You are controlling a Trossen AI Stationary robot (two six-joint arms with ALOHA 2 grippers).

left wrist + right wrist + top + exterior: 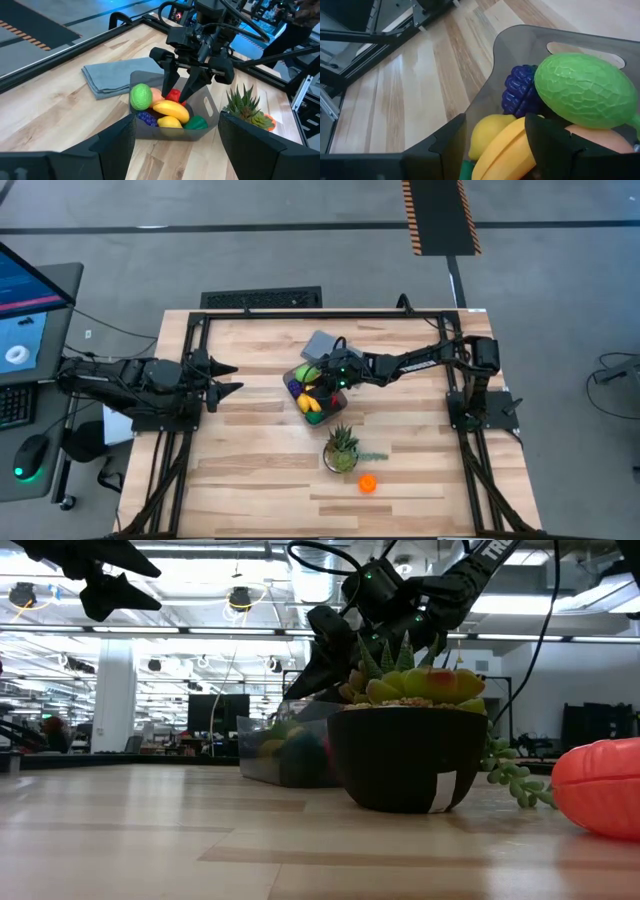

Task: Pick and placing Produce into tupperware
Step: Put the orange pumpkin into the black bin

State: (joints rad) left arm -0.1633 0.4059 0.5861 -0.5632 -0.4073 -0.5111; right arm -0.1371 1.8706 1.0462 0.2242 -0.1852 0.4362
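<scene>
R tool (179,94) is hanging over the tupperware (310,392) near bench centre, its two fingers (167,75) parted a bit & pointing down into the tub, w/ the yellow banana (173,95) sitting between the tips; can't tell if they're touching it. R arm is reaching in from the 3 o'clock side of the bench (260,470).

Tupperware is sitting just off centre, toward 12 o'clock of the potted plant (341,448). Produce is filling it: green bumpy fruit (141,96), yellow banana (171,109), lemon-like yellow piece (169,122), purple grapes (146,118), dark green piece (196,122), plus a peach/orange one partly hidden under the green fruit. In the R wrist view the green fruit is lying on top, grapes beside it vs. the tub wall, banana & lemon nearer the tool's own fingers.

Grey-blue flat piece (322,343) is lying touching the tub at its 12 o'clock side. One orange produce item (367,483) is sitting alone on the bench at approx 5 o'clock from the plant, well apart from the tub.

L tool (232,379) is waiting at the 9 o'clock side, fingers standing about half apart, gripping nothing, aimed toward the tub.
</scene>
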